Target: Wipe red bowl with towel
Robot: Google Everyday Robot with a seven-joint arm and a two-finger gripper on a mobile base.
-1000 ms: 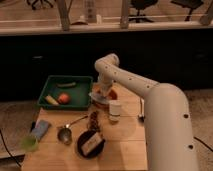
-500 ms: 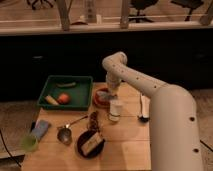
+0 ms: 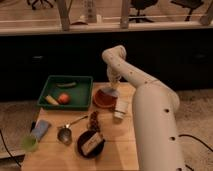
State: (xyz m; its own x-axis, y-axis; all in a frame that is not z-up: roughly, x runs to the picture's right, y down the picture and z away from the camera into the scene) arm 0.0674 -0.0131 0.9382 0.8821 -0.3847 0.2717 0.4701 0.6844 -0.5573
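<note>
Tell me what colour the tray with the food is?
The tray is green, clearest in the camera view. The gripper hangs over the red bowl.

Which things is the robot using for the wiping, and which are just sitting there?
For the job: red bowl, towel, gripper just above the bowl.
Just lying about: green tray, white cup, black bowl, blue pad, green cup.

Wooden bench point(image 3: 115, 150), lower centre. Resting on it: green tray point(image 3: 89, 93), upper left; red bowl point(image 3: 102, 102), centre, jaws just above it; white cup point(image 3: 120, 108) beside it; dark bowl point(image 3: 80, 147) below; metal scoop point(image 3: 65, 135), blue cloth point(image 3: 41, 128) and green cup point(image 3: 29, 143), lower left.
</note>
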